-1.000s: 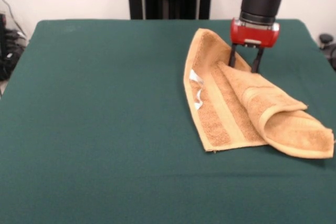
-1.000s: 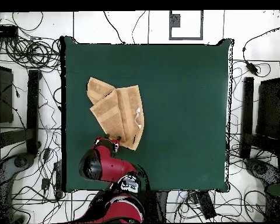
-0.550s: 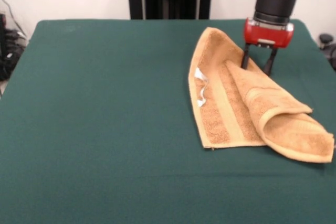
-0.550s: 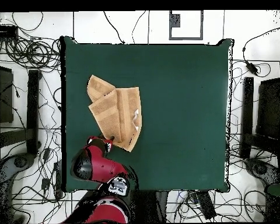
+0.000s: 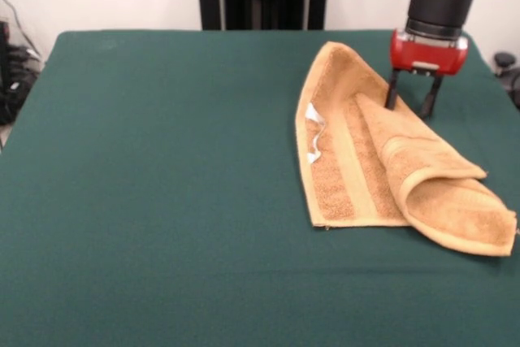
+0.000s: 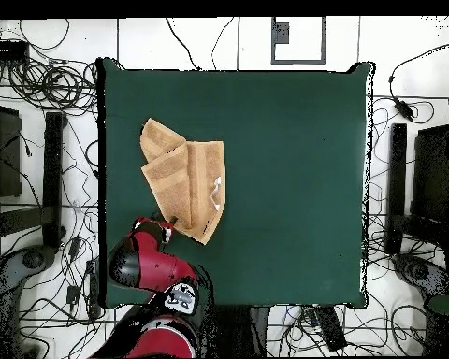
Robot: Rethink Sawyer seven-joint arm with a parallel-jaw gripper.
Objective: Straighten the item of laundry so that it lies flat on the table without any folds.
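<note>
Tan terry towel (image 5: 382, 172) still folded on the green table (image 5: 162, 201), just below the gripper (image 5: 410, 107).

Red-bodied gripper with its two dark fingers spread, tips down at the towel's far edge, one finger against the cloth; whether any fabric is pinched cannot be told. One corner lies doubled over the striped band, and a white tag (image 5: 313, 136) shows on the side away from the gripper.

Count on inspection: one desk (image 5: 162, 201), green-covered; one tan towel (image 5: 357, 160) lying on it, folded over itself; one white care tag (image 5: 313, 132) on the towel; one red and black arm carrying one gripper (image 5: 409, 101) with two dark fingers (image 5: 392, 91)
</note>
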